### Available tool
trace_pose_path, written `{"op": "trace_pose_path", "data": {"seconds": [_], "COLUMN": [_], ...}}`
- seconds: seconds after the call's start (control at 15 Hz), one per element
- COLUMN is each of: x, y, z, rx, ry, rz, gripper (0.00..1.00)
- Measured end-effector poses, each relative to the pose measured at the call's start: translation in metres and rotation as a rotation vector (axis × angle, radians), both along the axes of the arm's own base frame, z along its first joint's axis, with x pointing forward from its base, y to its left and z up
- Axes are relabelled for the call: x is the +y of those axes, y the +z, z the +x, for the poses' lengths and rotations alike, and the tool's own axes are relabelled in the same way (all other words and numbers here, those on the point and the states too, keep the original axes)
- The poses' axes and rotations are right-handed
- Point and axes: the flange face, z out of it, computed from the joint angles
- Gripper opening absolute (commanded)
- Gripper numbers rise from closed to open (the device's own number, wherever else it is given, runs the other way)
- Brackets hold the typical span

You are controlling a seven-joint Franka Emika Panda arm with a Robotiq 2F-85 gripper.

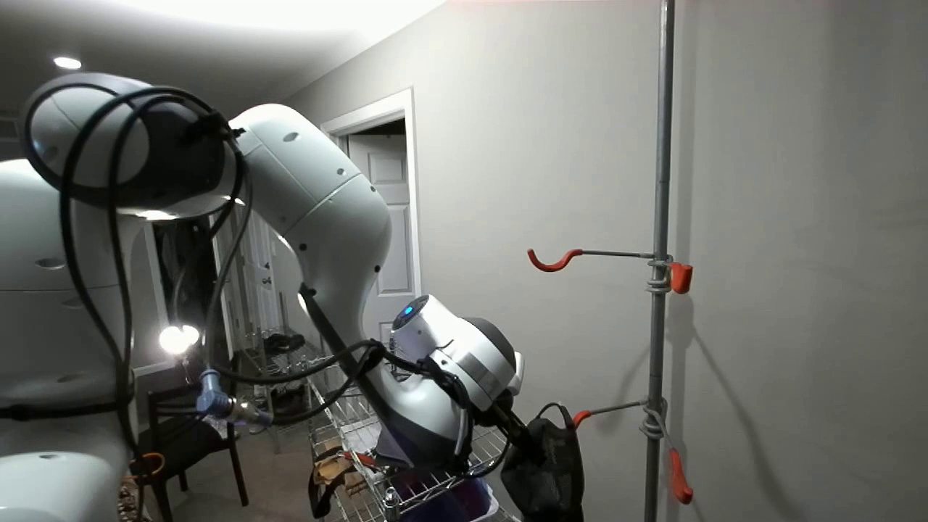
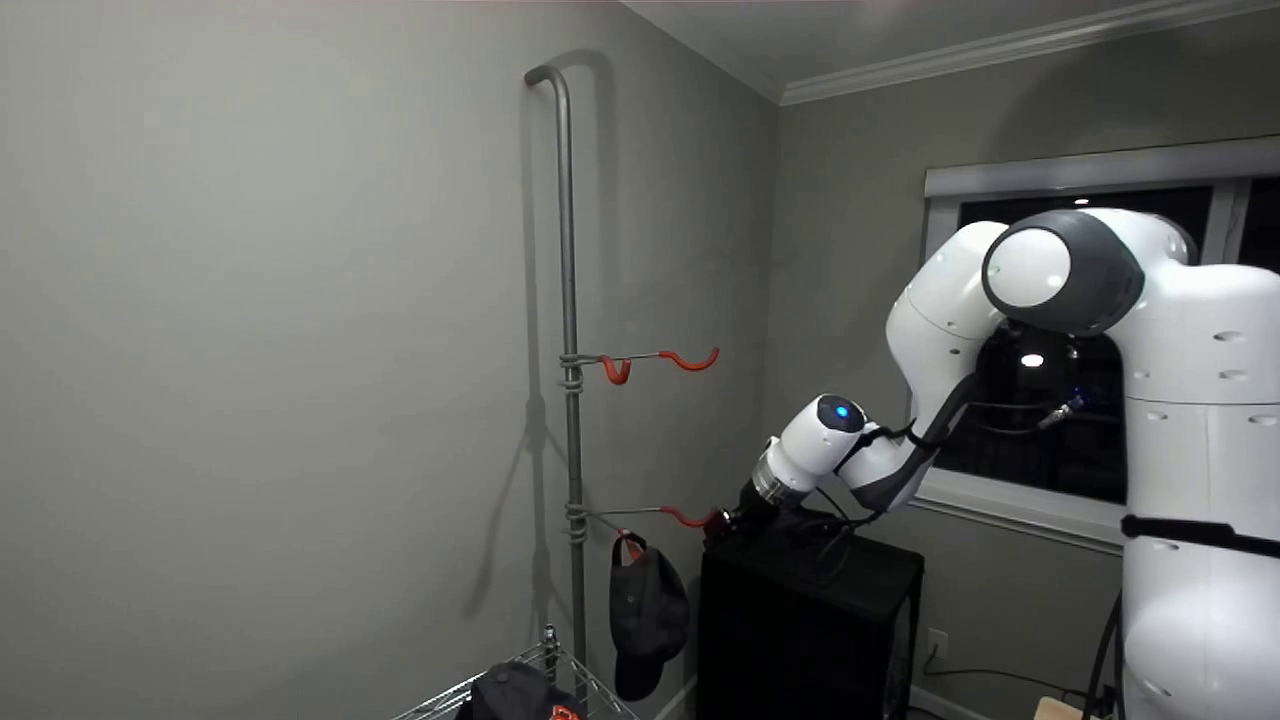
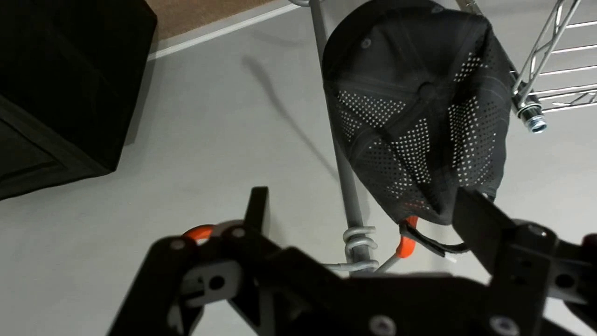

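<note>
Appears at alignment stage near cap [image 3: 419,102], upper right of wrist view, spread wide and empty at gripper [image 3: 362,205], calling for centring

- My arm [image 1: 330,217] is white and rounded, with dark-grey joint covers [image 2: 1105,270] and oval recesses [image 2: 1228,336].
- I see a blue light [image 2: 841,411] in a black disc [image 2: 828,407].
- Black cables [image 1: 372,354] run along it, with a blue-grey elbow connector [image 1: 212,397] and metal collar [image 1: 250,415].
- A black strap [image 2: 1205,533] rings its column [image 2: 1200,640].
- My end effector [image 3: 361,200] is black: blocky fingers [image 3: 480,224], silver screws [image 3: 382,324], one grey plate [image 3: 231,275].
</note>
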Motion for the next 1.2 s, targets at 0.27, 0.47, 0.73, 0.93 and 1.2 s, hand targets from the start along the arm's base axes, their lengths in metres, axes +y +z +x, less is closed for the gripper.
{"op": "trace_pose_path", "data": {"seconds": [0.27,0.47,0.73,0.93,1.2], "x": [0.04,0.062,0.061,0.063,0.079], "y": [-0.019,-0.032,-0.048,-0.053,-0.039], "z": [0.013,0.025,0.035,0.043,0.072], "rx": [0.027,0.042,0.059,0.059,0.0], "ry": [0.05,0.093,0.095,0.103,0.145], "rz": [0.028,0.029,0.015,0.013,0.008], "gripper": [1.0,1.0,1.0,1.0,1.0]}}
